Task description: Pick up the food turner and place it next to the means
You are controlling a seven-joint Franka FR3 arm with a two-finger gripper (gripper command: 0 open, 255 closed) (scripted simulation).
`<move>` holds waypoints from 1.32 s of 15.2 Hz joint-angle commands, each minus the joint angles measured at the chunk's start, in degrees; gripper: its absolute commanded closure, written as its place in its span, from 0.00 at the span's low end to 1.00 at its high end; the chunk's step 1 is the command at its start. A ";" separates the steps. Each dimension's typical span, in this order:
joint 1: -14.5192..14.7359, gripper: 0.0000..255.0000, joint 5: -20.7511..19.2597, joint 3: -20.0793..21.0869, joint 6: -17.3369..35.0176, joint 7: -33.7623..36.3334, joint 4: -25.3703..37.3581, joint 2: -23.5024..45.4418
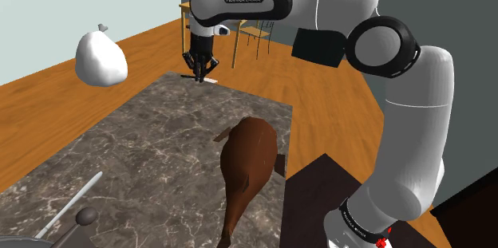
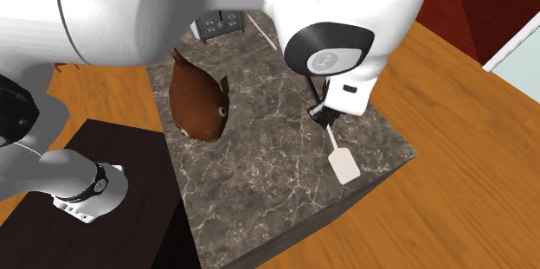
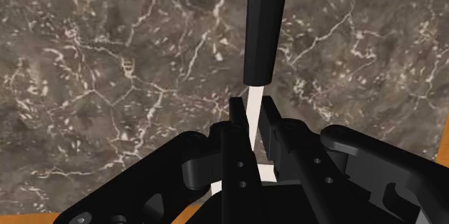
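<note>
The food turner has a black handle (image 3: pixel 262 28), a thin white shank and a white blade (image 2: pixel 344 165). It lies at the far end of the dark marble table (image 1: pixel 160 139), near the edge, with its blade (image 1: pixel 209 81) low over the surface. My gripper (image 3: pixel 252 111) points down over it, and the black fingers (image 3: pixel 235 118) clasp the white shank just below the handle. From across the table, the gripper (image 2: pixel 322 118) stands right behind the blade. A large brown fish-shaped object (image 1: pixel 247 167) lies mid-table, nearer the stand.
A white sack (image 1: pixel 100 57) sits on the wooden floor beyond the table's left side. A chair (image 1: pixel 254 39) stands behind the far end. Grey utensils (image 1: pixel 76 206) lie at the table's near left corner. My dark stand (image 1: pixel 319 198) abuts the table's right side.
</note>
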 commanded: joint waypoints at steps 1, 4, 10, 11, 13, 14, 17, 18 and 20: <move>0.01 1.00 0.49 0.40 0.60 0.62 -2.44 -1.89; 0.08 1.00 2.11 1.64 3.60 2.45 -10.75 -7.51; 1.25 1.00 5.64 4.21 7.88 6.07 -23.85 -17.19; 1.56 1.00 6.27 4.66 8.42 6.69 -25.68 -18.65; 2.25 1.00 7.55 5.59 9.38 7.95 -29.10 -21.46; 2.64 1.00 8.20 6.06 9.80 8.60 -30.69 -22.82; 3.98 1.00 10.19 7.52 10.86 10.63 -35.00 -26.66; 4.47 1.00 10.86 8.04 11.15 11.34 -36.29 -27.87; 5.51 1.00 12.20 9.10 11.64 12.82 -38.66 -30.18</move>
